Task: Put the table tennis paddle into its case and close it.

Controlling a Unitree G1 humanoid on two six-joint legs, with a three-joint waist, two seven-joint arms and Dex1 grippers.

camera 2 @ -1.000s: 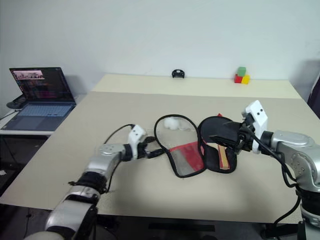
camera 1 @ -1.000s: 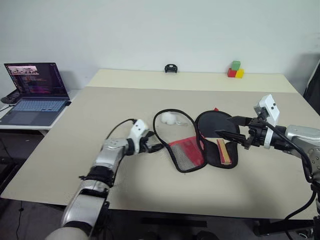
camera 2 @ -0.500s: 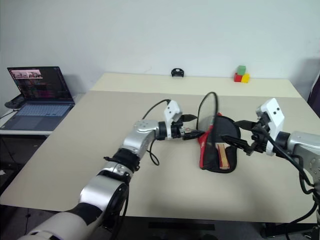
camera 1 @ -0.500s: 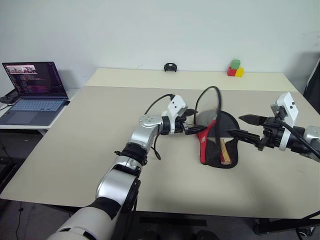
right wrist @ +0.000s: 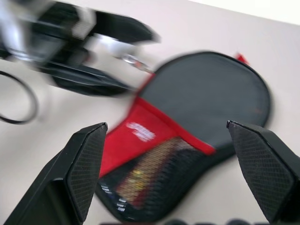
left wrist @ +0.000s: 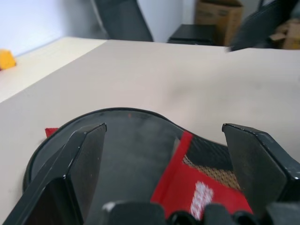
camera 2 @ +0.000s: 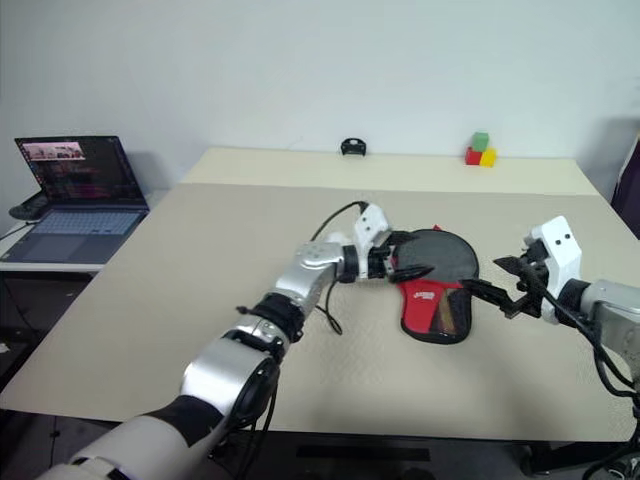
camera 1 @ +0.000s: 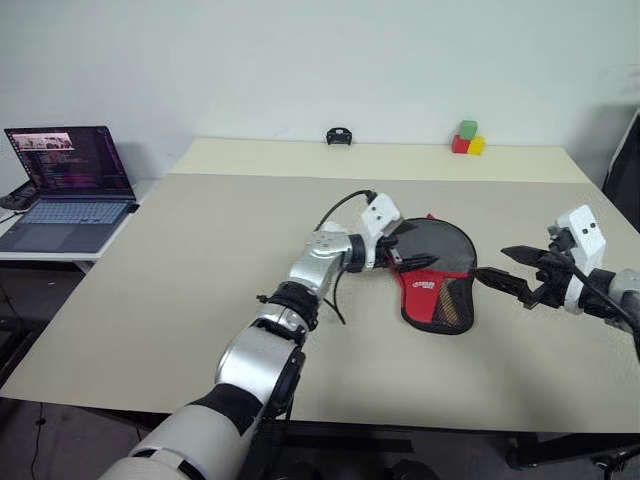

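The case (camera 1: 436, 271) now lies folded shut on the table (camera 1: 200, 260), its black round part away from me and the red part with the mesh pocket and white logo nearer. A second ago it lay spread open, one flap flat to my left with the paddle bare on the other half; half a second ago that flap stood upright, swung over by my left gripper (camera 1: 407, 260). So the flap has come down over the paddle, which I take to be inside: through the mesh I can make out something light and striped, probably the handle, but the blade is covered.

My left gripper is right at the case's left edge, pointing across it, jaws standing wide apart and gripping nothing; from its wrist the fingers (left wrist: 84, 154) frame the black top with the cloth lying free between them. Whether a fingertip touches the fabric I cannot tell.

My right gripper (camera 1: 508, 266) has drawn back from the case toward my right and hovers just off its right edge, jaws open and empty, pointing back at it.

Judging by this, the inserting and folding are done, and the zip is left. I cannot see whether the edges line up or where the zip pull sits.
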